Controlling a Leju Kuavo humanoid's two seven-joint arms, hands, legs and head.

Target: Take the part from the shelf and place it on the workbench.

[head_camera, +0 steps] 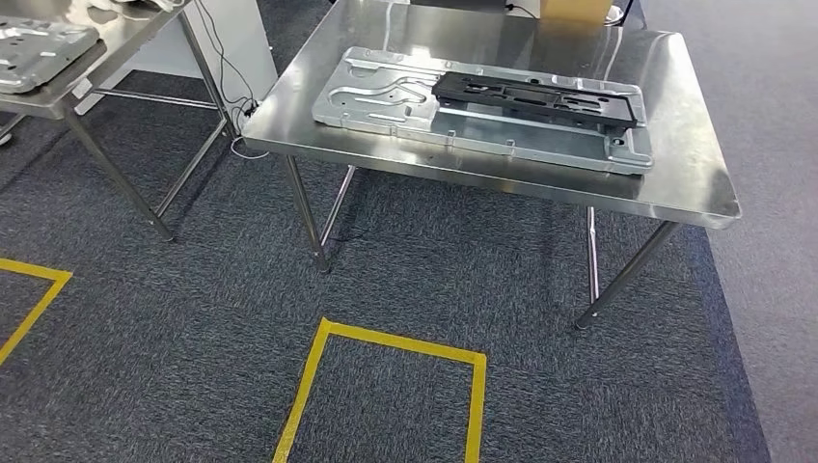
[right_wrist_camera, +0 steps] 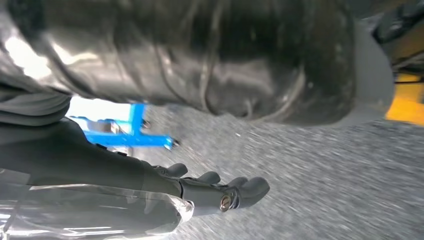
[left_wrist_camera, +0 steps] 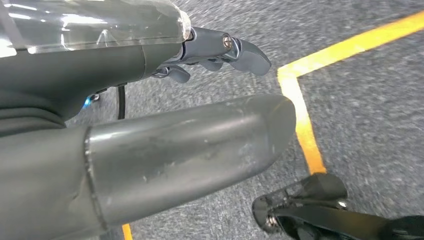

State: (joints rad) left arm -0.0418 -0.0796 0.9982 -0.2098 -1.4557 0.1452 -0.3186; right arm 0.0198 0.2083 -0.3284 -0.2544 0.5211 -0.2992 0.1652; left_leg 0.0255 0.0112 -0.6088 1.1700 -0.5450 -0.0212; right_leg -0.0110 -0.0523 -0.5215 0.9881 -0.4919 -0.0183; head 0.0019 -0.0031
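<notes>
- The left hand (left_wrist_camera: pixel 165 125) hangs over the carpet (head_camera: pixel 193 338), its fingers (left_wrist_camera: pixel 247 55) spread apart from the thick thumb, holding nothing.
- The right hand (right_wrist_camera: pixel 200 192) also hangs beside the body over grey carpet, its fingers (right_wrist_camera: pixel 250 187) loosely extended and separate, with nothing in them.
- The black part (head_camera: pixel 535 96) lies flat on a silver stamped plate (head_camera: pixel 405 101), which rests on the steel counter (head_camera: pixel 690 183) ahead; judging by this, the placing step looks done, or another fetch is due.
- A second counter (head_camera: pixel 106 58) at far left carries another silver stamped panel (head_camera: pixel 39 43); no shelf can be picked out from here.
- Risks: the plate's near edge sits close to the counter's front lip, so a bump against the counter while turning or stepping in could nudge the plate and part toward that edge. Hanging hands could clip a counter leg (head_camera: pixel 307 207) in a tight turn. Cables (head_camera: pixel 227 87) trail down between the two counters and could snag a foot.
- Room: open carpet lies in front of the counter, marked by a yellow tape box (head_camera: pixel 386 386) underfoot and another tape corner (head_camera: pixel 34 294) to the left. The gap between the counters is narrow; the right side of the counter has free floor.
</notes>
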